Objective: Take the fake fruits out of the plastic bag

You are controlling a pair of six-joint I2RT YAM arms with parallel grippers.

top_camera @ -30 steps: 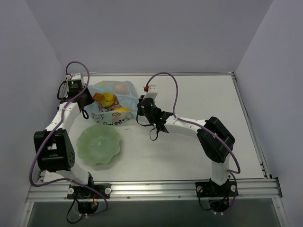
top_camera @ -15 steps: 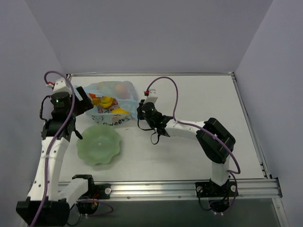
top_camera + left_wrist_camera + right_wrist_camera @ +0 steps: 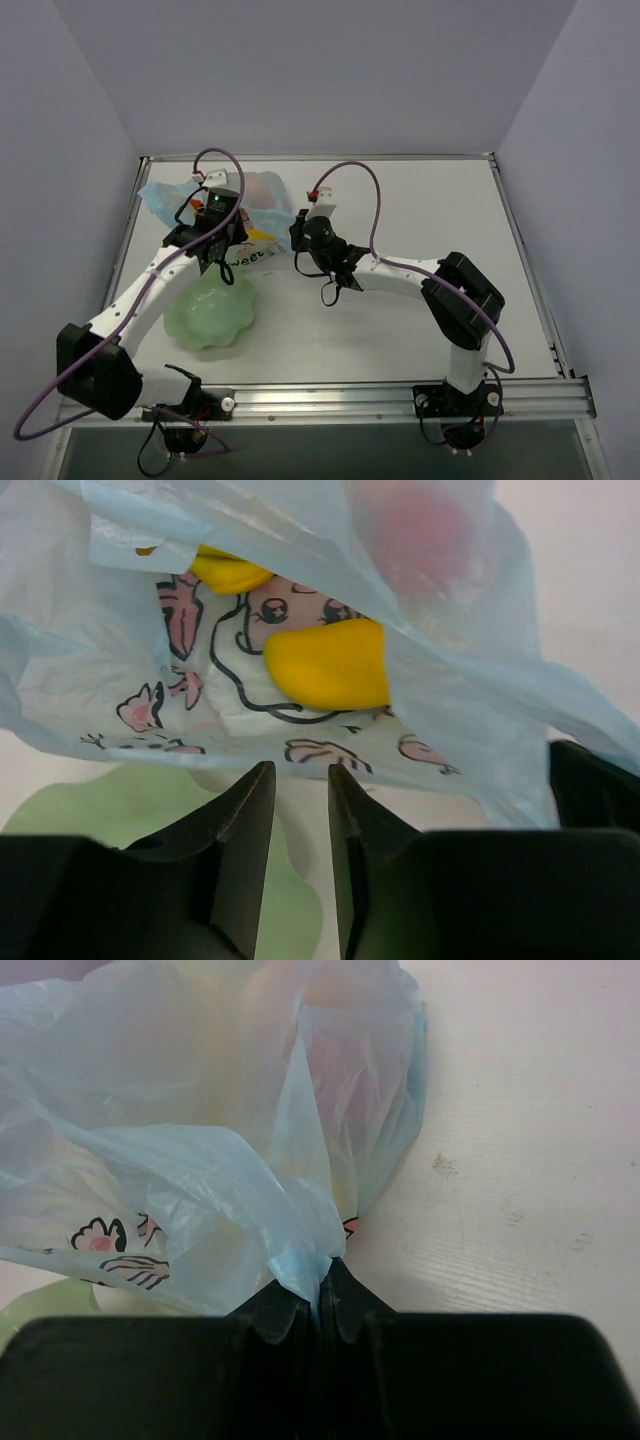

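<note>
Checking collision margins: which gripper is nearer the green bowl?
Left. The left gripper hangs over the bowl's far rim, by the plastic bag. The right gripper sits off to the bowl's right, pinching the bag's edge.

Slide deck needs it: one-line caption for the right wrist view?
Right fingers pinch a fold of the light-blue plastic bag on the white table.

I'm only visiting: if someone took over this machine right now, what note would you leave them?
The right fingers are shut on a fold of the plastic bag.
The left fingers are slightly apart and hold nothing, just in front of the bag and above the green bowl.
The fake fruits in view are all inside the bag.
Done: none out.
Left: every fruit.
</note>
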